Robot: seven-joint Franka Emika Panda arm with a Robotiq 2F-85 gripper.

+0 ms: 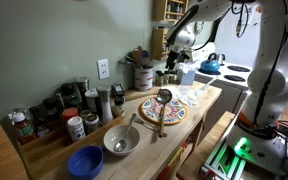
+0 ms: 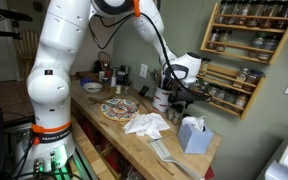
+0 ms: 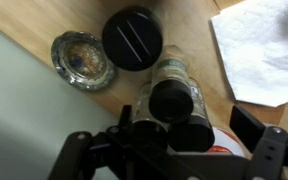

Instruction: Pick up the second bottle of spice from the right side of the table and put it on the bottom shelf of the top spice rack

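Table [image 1: 150, 141] runs lower left to upper right in an exterior view. Top spice rack [image 1: 168, 12] sits top centre there and is out of the wrist view. Only the wrist view shows gripper [image 3: 162, 132] spread wide. Spice bottle [image 3: 174, 97] stands mid-frame between its fingers, with a black-lidded jar [image 3: 133, 38] just above.

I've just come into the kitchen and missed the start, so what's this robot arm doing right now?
The robot arm is working at the wall end of the wooden counter, where a cluster of spice bottles stands. Its claw hovers low over them. In the wrist view it looks open, straddling a dark-capped bottle that stands on the counter and is not yet gripped or lifted.
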